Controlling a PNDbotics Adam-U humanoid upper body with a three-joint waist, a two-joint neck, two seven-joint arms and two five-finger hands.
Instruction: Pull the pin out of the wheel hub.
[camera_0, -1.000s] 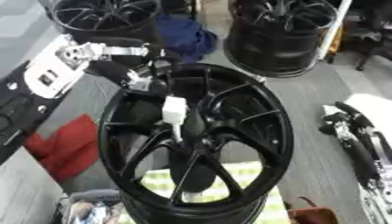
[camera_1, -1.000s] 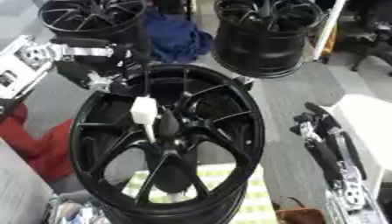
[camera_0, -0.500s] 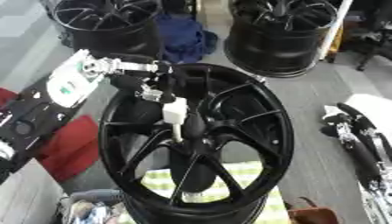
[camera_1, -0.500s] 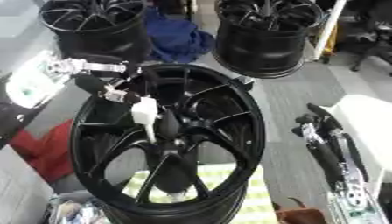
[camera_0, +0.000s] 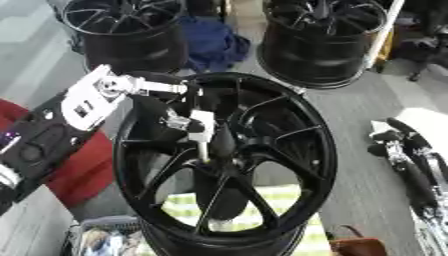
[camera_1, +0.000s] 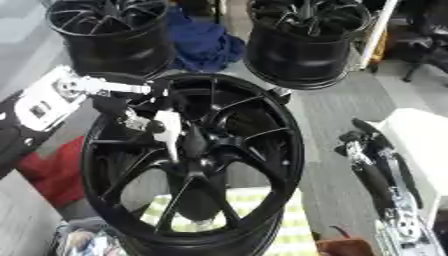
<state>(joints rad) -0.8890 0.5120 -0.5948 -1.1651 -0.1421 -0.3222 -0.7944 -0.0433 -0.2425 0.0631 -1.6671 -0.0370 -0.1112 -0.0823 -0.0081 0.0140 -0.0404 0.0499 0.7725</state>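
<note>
Now your left hand (camera_0: 179, 107) has reached the white pin (camera_0: 203, 131) at frame centre in the wheel hub (camera_0: 223, 155); fingers curled beside it, grasp unconfirmed, pin unpulled.

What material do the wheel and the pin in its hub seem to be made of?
The wheel looks like metal with a glossy black coat: light glints along its spokes and rim. The pin looks like white plastic at the head, with a paler, possibly metal, shaft; the look leaves this open.
</note>
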